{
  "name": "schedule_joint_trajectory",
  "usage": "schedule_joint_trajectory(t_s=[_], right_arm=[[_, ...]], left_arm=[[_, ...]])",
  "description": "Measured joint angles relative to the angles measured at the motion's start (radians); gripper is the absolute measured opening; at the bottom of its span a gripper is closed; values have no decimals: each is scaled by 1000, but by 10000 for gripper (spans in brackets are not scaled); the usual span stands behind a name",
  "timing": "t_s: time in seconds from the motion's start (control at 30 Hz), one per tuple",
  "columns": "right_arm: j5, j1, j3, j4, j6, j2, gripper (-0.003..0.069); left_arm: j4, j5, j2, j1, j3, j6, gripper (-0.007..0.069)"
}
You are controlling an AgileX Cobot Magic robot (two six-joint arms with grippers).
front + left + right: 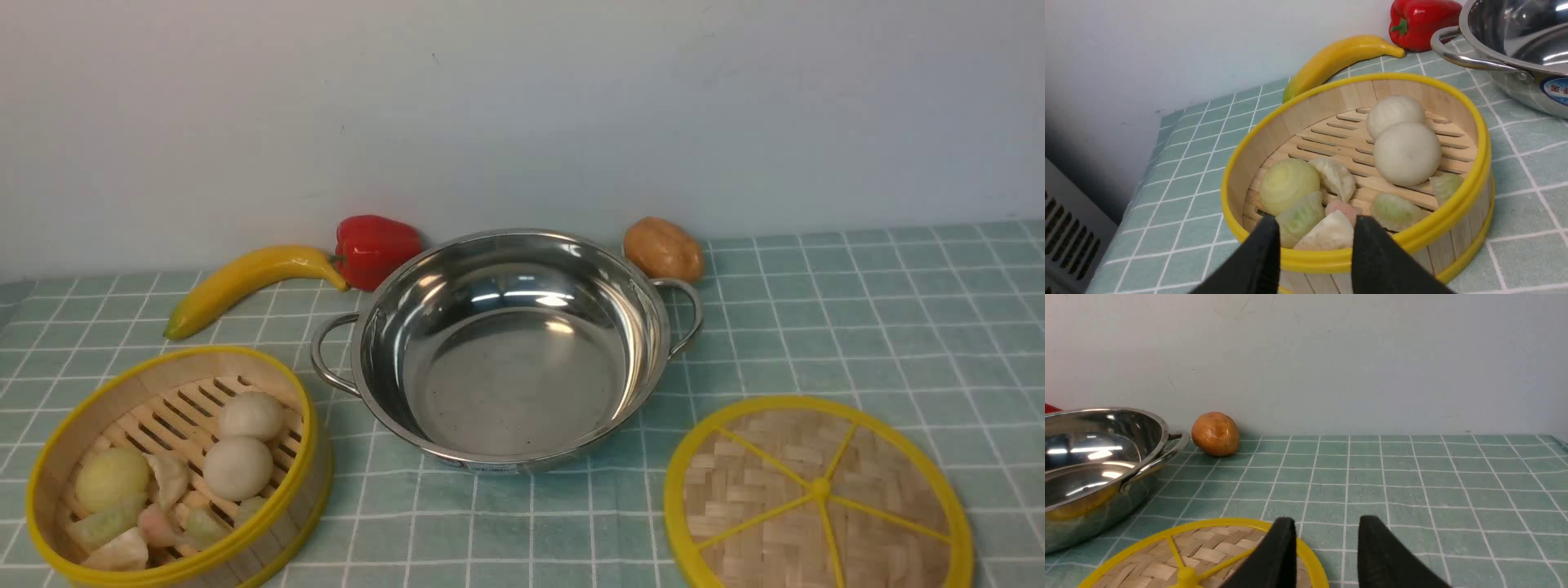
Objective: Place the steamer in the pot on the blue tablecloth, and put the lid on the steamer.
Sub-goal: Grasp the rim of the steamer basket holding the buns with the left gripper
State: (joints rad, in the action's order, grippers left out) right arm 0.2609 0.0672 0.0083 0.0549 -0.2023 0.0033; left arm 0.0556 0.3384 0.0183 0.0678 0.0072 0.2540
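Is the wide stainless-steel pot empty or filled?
Empty: the front view shows the shiny stainless-steel pot with its bare metal bottom exposed, only reflections on it.

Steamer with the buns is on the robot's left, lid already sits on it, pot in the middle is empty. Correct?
Not quite: the lid is not on the steamer. The front view shows it lying on the blue tablecloth at the robot's right, with the steamer open. The rest holds: steamer with buns at the left, empty pot in the middle.
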Motion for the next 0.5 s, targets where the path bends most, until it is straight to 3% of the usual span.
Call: schedule_joint_trajectory(t_s=[0.5], right_arm=[[0, 0, 0, 0, -1, 0, 240]], left_arm=[[0, 0, 0, -64, 0, 0, 243]])
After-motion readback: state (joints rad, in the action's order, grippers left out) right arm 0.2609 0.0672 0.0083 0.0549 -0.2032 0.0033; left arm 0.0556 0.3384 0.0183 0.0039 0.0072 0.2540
